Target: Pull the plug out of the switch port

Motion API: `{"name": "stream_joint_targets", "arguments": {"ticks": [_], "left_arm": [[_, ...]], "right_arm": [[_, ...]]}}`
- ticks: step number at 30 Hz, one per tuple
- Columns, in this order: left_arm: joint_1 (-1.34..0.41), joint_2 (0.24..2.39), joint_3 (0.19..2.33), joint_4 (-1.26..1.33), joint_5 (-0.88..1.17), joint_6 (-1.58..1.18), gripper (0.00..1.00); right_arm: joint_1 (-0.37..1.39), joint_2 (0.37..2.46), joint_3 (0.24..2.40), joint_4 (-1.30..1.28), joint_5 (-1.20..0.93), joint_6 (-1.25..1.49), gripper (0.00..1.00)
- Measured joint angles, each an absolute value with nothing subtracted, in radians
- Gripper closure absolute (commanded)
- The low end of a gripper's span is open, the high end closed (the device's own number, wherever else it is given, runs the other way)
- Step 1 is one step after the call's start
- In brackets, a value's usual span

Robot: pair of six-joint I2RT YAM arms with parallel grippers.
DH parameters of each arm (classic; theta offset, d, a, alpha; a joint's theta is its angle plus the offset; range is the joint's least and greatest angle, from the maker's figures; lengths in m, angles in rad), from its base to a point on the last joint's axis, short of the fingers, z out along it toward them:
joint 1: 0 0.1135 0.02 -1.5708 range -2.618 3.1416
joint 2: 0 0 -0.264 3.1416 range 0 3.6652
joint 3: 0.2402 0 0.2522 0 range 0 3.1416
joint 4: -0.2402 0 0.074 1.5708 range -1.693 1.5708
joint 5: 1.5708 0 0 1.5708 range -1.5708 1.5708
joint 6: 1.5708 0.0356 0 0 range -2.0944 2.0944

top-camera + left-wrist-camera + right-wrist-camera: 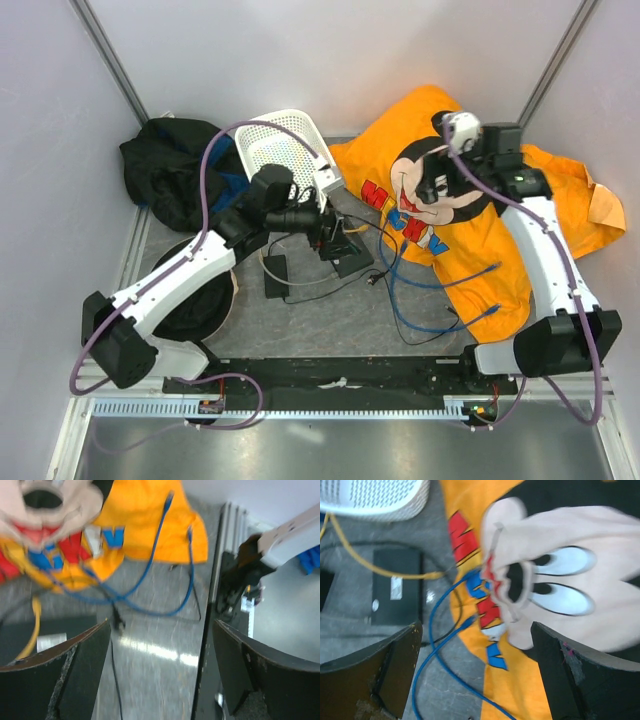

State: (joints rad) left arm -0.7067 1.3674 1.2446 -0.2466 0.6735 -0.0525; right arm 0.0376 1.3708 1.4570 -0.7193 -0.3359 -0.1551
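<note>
Though wide apart, both jaws empty

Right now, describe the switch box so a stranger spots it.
Find the white perforated basket beside the orange shirt. In front of it lies the switch box, flat and black. Unlike the black brick nearby, it has a white label, and a yellow cable crosses it.

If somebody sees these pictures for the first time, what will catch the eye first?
The bright orange cartoon shirt at the table's right rear stands out first, with blue cables looping over its near edge. Next comes the white perforated basket at the rear, left of the shirt.
</note>
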Motion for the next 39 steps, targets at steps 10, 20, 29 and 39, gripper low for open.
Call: {"name": "stream_joint_targets", "arguments": {"ticks": [10,20,29,39], "left_arm": [[-0.546,1.306,0.888,-0.239,0.656,-0.234,0.19],[-0.485,1.514,0.906,-0.156,0.708,-0.3,0.28],[-0.484,1.716,1.048,-0.199,0.72,-0.26,0.33],[-0.456,1.675,1.015,-0.237,0.717,-0.242,0.33]], "right_arm": [[0.294,1.547,1.325,-0.723,-0.413,-0.081,0.08],[0.407,1.734,1.254,-0.676,-0.463,0.042,0.05],[0.402,1.868,1.281,-0.62,-0.496,0.088,0.05],[0.431,2.091,1.533,-0.633,-0.472,0.072,0.16]]}}
